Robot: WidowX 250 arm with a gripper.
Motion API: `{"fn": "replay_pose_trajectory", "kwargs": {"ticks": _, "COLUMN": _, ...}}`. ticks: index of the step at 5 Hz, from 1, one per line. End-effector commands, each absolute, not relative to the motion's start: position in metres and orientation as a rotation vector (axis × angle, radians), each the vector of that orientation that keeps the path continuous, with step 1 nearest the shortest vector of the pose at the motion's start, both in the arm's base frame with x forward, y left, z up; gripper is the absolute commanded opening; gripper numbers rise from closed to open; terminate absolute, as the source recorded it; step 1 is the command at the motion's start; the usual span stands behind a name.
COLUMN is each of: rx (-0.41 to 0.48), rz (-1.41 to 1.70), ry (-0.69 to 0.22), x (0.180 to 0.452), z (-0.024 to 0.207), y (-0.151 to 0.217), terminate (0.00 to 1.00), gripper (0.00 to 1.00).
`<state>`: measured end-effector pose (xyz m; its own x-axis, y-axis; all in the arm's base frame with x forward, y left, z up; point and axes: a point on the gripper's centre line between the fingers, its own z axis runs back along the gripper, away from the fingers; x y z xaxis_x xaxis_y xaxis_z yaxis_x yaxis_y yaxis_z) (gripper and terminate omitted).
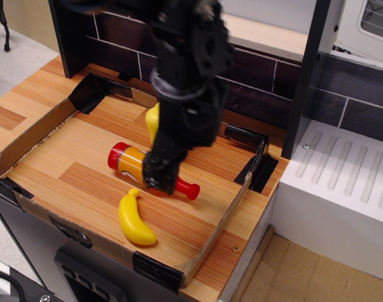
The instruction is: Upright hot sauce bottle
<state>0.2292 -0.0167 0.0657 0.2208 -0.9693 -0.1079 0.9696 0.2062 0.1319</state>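
The hot sauce bottle (129, 162) lies on its side on the wooden tray floor (78, 179). Its flat red base points left and its red cap (192, 190) points right. The orange-yellow label band shows near the base. My black gripper (160, 173) hangs over the bottle's red shoulder and hides its middle. I cannot tell whether it touches the bottle. Its fingers merge into one dark shape, so I cannot tell if they are open or shut.
A yellow banana (134, 219) lies just in front of the bottle. A yellow bell pepper (152, 119) stands behind it, mostly hidden by the arm. Low cardboard walls (27, 135) ring the tray. A dark tiled wall (260, 82) is behind, and a white drainer (342, 176) is at the right.
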Motion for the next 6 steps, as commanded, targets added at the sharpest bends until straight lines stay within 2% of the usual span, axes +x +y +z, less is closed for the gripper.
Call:
{"fn": "replay_pose_trajectory", "kwargs": {"ticks": 1, "rx": 0.190, "rz": -1.333, "ry": -0.041, "x": 0.247, "z": 0.047, "y": -0.031, "terminate": 0.00, "gripper": 1.00}}
{"fn": "replay_pose_trajectory", "kwargs": {"ticks": 2, "rx": 0.211, "rz": -1.348, "ry": -0.013, "x": 0.251, "z": 0.031, "y": -0.034, "terminate": 0.00, "gripper": 1.00}}
{"fn": "replay_pose_trajectory", "kwargs": {"ticks": 3, "rx": 0.196, "rz": -1.437, "ry": 0.010, "x": 0.252, "z": 0.026, "y": -0.032, "terminate": 0.00, "gripper": 1.00}}
{"fn": "replay_pose_trajectory", "kwargs": {"ticks": 6, "rx": 0.262, "rz": -1.516, "ry": 0.059, "x": 0.261, "z": 0.010, "y": -0.026, "terminate": 0.00, "gripper": 1.00}}
